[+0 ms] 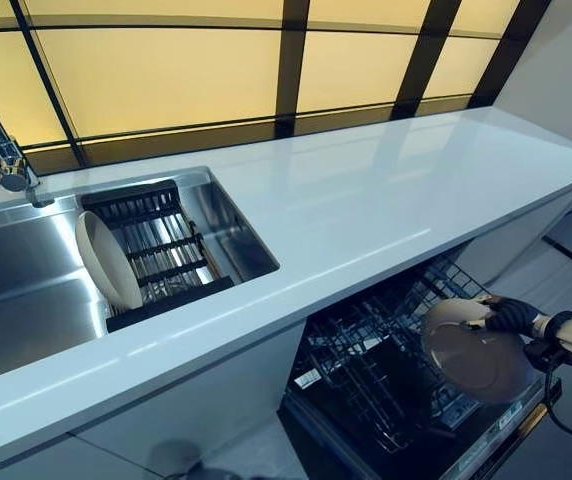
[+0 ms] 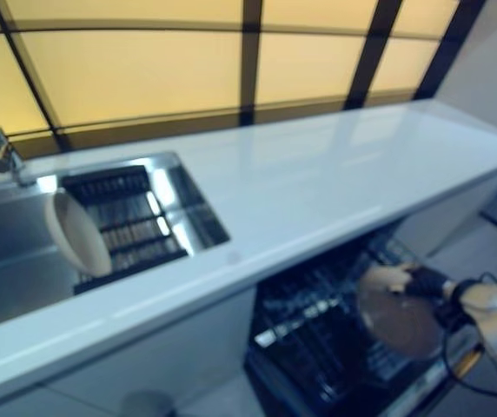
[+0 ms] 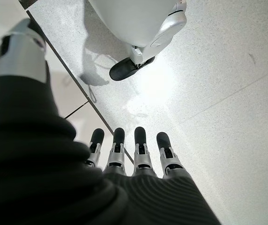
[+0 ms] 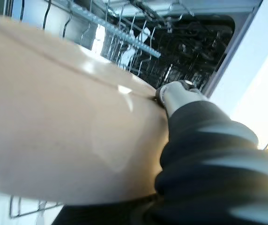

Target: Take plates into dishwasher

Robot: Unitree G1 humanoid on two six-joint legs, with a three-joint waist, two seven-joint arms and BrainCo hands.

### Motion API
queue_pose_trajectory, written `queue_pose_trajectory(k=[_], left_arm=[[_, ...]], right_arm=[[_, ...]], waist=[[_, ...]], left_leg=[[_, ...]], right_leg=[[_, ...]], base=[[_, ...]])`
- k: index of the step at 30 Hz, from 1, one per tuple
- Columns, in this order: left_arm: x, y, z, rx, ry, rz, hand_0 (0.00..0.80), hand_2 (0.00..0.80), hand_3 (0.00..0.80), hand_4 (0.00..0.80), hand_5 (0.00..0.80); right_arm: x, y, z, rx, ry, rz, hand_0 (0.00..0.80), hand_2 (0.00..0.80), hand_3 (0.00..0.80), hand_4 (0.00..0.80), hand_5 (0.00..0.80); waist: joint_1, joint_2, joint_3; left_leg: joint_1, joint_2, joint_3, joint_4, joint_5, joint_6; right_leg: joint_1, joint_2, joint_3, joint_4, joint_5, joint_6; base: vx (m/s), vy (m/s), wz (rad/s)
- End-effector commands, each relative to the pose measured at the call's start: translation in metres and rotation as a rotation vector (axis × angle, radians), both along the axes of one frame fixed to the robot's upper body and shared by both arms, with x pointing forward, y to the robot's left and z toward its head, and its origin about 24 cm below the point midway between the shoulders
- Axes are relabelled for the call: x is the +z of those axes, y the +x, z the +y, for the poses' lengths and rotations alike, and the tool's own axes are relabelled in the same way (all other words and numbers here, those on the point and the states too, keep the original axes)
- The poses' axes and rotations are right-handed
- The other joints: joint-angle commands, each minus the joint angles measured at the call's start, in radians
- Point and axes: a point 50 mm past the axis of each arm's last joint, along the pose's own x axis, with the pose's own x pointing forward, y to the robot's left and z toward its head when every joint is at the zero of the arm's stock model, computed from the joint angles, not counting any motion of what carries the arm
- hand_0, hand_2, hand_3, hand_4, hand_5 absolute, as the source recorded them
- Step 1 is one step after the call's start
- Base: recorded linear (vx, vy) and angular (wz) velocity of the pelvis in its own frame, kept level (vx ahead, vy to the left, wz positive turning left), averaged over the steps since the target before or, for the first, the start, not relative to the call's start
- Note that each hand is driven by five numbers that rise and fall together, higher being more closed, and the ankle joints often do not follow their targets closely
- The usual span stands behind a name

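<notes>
My right hand is shut on the rim of a beige plate and holds it tilted above the pulled-out wire rack of the open dishwasher. In the right wrist view the plate fills the frame, with my thumb pressed on its edge and the rack's tines beyond. A second cream plate stands on edge in the black drying rack in the sink. My left hand shows only in the left wrist view, fingers straight, empty, hanging over the floor.
The steel sink with a faucet lies at the left of the long white counter. The dishwasher door hangs open below the counter. A window runs behind the counter.
</notes>
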Motion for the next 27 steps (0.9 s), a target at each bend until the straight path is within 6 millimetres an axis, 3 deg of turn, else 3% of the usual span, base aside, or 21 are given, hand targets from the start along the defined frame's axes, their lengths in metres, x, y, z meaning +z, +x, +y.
queue_pose_trajectory(k=[1, 9, 27], left_arm=[[-0.001, 0.003, -0.002, -0.042, 0.004, 0.014, 0.000, 0.000, 0.000, 0.000, 0.000], [0.001, 0.010, -0.002, -0.064, -0.004, -0.005, 0.000, 0.000, 0.000, 0.000, 0.000], [-0.001, 0.010, -0.008, -0.029, -0.044, -0.036, 0.000, 0.000, 0.000, 0.000, 0.000]], right_arm=[[0.012, 0.005, 0.013, 0.055, -0.042, -0.061, 0.800, 0.800, 0.800, 0.800, 0.800], [-0.002, 0.006, 0.029, 0.071, -0.005, -0.052, 0.800, 0.800, 0.800, 0.800, 0.800], [-0.009, 0.012, 0.053, 0.098, 0.016, -0.078, 0.800, 0.800, 0.800, 0.800, 0.800]], waist=[[0.008, 0.020, -0.021], [0.013, 0.034, 0.001], [0.017, 0.068, 0.051]], left_leg=[[-0.164, 0.021, 0.009, -0.047, 0.171, 0.001], [-0.179, 0.023, 0.009, -0.045, 0.179, 0.001], [-0.201, 0.028, -0.004, -0.036, 0.184, -0.007]], right_leg=[[0.094, 0.026, -0.019, 0.095, -0.119, -0.006], [0.089, 0.024, -0.025, 0.099, -0.126, -0.007], [0.059, 0.013, -0.039, 0.118, -0.137, -0.010]], base=[[0.000, 0.000, 0.00], [-0.029, -0.007, 0.01], [-0.007, -0.001, 0.01]])
